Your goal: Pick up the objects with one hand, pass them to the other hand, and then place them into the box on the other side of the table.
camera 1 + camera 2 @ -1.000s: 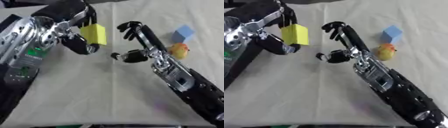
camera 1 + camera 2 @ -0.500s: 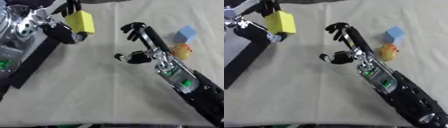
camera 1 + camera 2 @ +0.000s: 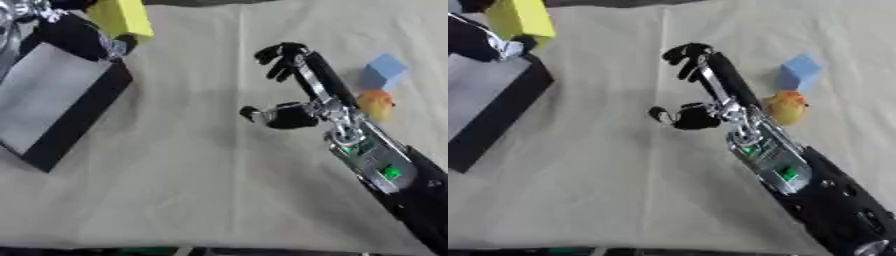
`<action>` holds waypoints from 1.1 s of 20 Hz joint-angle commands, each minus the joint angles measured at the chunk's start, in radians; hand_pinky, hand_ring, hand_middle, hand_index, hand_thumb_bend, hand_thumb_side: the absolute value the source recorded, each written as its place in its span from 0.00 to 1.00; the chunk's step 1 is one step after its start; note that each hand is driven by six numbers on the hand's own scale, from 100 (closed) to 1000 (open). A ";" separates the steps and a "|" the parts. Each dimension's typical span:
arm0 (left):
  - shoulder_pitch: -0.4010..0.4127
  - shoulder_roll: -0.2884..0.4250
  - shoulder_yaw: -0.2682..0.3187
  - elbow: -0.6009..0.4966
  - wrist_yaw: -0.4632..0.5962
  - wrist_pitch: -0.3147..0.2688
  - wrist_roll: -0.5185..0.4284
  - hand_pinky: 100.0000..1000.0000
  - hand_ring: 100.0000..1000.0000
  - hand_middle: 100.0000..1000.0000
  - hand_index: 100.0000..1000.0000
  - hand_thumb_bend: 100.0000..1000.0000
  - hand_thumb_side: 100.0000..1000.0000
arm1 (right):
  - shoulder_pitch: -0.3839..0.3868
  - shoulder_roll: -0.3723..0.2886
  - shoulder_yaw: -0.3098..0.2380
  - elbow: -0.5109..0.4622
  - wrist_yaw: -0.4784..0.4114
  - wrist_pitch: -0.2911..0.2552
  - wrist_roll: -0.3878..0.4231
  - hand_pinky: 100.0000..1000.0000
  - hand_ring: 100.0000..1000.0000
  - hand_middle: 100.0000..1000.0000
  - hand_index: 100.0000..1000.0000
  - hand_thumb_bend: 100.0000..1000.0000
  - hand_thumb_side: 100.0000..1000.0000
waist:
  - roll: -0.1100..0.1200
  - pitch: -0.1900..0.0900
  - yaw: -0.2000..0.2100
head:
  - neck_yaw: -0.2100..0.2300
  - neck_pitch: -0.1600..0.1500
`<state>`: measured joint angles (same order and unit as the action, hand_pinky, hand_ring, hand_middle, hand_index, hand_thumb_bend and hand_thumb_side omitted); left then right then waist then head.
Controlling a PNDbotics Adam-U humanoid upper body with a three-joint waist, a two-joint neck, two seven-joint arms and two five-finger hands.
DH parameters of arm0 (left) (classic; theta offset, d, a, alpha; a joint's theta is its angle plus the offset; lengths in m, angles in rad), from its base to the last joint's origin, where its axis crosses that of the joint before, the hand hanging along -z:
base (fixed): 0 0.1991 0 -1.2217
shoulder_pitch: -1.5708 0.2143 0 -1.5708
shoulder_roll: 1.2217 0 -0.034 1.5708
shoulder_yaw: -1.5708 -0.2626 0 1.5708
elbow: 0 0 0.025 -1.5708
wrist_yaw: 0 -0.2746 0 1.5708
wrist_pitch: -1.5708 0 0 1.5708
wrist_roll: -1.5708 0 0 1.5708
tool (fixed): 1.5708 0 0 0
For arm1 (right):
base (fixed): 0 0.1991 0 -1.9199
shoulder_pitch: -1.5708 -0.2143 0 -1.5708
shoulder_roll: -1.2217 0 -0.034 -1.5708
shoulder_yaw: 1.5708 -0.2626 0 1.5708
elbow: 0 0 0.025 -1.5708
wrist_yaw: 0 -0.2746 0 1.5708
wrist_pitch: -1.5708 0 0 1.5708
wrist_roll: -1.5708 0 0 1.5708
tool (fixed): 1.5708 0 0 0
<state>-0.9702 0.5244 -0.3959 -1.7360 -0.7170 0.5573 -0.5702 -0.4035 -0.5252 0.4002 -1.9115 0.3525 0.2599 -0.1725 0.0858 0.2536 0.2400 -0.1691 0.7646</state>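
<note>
Carried up and leftward, the yellow foam block (image 3: 121, 16) is now hanging over the black box's (image 3: 80, 112) far corner, pinched in the left hand (image 3: 83, 37); right hand (image 3: 293, 82) is hovering empty, fingers relaxed.

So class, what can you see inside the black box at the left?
The black box shows only a bare grey floor. Its far corner is covered by the left hand holding the yellow block there.
</note>
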 commanded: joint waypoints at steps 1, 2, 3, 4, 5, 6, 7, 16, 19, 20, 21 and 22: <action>-0.007 0.059 0.031 0.015 0.036 0.027 0.004 0.60 0.45 0.34 0.35 0.16 0.00 | -0.006 -0.022 -0.016 -0.051 0.003 0.001 0.003 0.53 0.54 0.61 0.72 0.61 0.00 | -0.018 -0.036 -0.003 | 0.021 0.005; -0.005 0.067 0.035 0.022 0.045 0.032 0.009 0.60 0.45 0.34 0.35 0.15 0.00 | -0.005 -0.023 -0.017 -0.060 0.003 0.002 0.004 0.54 0.54 0.60 0.72 0.61 0.00 | -0.021 -0.035 -0.004 | 0.025 0.005; -0.003 0.076 0.039 0.030 0.053 0.035 0.014 0.60 0.45 0.34 0.35 0.15 0.00 | -0.003 -0.024 -0.019 -0.069 0.004 0.002 0.007 0.54 0.54 0.60 0.71 0.60 0.00 | -0.023 -0.033 -0.006 | 0.030 0.005; -0.001 0.085 0.042 0.038 0.058 0.038 0.020 0.60 0.45 0.34 0.35 0.15 0.00 | -0.002 -0.025 -0.021 -0.077 0.005 0.003 0.008 0.53 0.54 0.60 0.71 0.60 0.00 | -0.026 -0.032 -0.009 | 0.034 0.005; 0.000 0.091 0.044 0.046 0.062 0.040 0.024 0.60 0.45 0.34 0.35 0.15 0.00 | -0.001 -0.026 -0.023 -0.083 0.005 0.004 0.009 0.53 0.54 0.60 0.71 0.60 0.00 | -0.028 -0.031 -0.011 | 0.038 0.005; 0.003 0.098 0.045 0.055 0.064 0.041 0.029 0.60 0.45 0.34 0.35 0.16 0.00 | -0.001 -0.026 -0.024 -0.086 0.005 0.003 0.009 0.53 0.54 0.59 0.71 0.60 0.00 | -0.031 -0.030 -0.012 | 0.043 0.005; 0.005 0.103 0.047 0.063 0.065 0.042 0.033 0.60 0.45 0.34 0.35 0.16 0.00 | -0.001 -0.026 -0.025 -0.087 0.004 0.001 0.007 0.53 0.54 0.59 0.71 0.60 0.00 | -0.033 -0.029 -0.014 | 0.048 0.005; 0.042 0.136 0.074 0.160 0.045 0.047 0.071 0.60 0.46 0.35 0.36 0.18 0.00 | -0.006 -0.022 -0.031 -0.089 -0.010 -0.022 -0.016 0.53 0.53 0.58 0.71 0.60 0.00 | -0.046 -0.022 -0.027 | 0.093 0.005; 0.056 0.146 0.080 0.187 0.036 0.047 0.077 0.60 0.46 0.35 0.36 0.19 0.00 | -0.007 -0.021 -0.032 -0.089 -0.014 -0.023 -0.018 0.53 0.53 0.58 0.71 0.60 0.00 | -0.049 -0.021 -0.031 | 0.110 0.005; 0.061 0.148 0.082 0.196 0.035 0.047 0.079 0.60 0.46 0.35 0.36 0.19 0.00 | -0.008 -0.021 -0.032 -0.089 -0.015 -0.023 -0.019 0.53 0.53 0.58 0.71 0.60 0.00 | -0.050 -0.021 -0.031 | 0.115 0.005; 0.065 0.151 0.083 0.206 0.032 0.047 0.081 0.60 0.46 0.35 0.36 0.20 0.00 | -0.009 -0.020 -0.032 -0.089 -0.016 -0.024 -0.019 0.53 0.53 0.58 0.71 0.60 0.00 | -0.050 -0.020 -0.032 | 0.119 0.005; 0.070 0.153 0.083 0.214 0.029 0.048 0.083 0.60 0.46 0.35 0.36 0.20 0.00 | -0.010 -0.020 -0.032 -0.089 -0.017 -0.026 -0.021 0.53 0.53 0.58 0.71 0.60 0.00 | -0.051 -0.020 -0.033 | 0.122 0.005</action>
<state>-0.8876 0.6405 -0.3315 -1.5245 -0.6796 0.6020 -0.4916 -0.3987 -0.5333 0.3813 -1.9784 0.3397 0.2392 -0.1914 0.0476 0.2538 0.2058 -0.0549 0.7647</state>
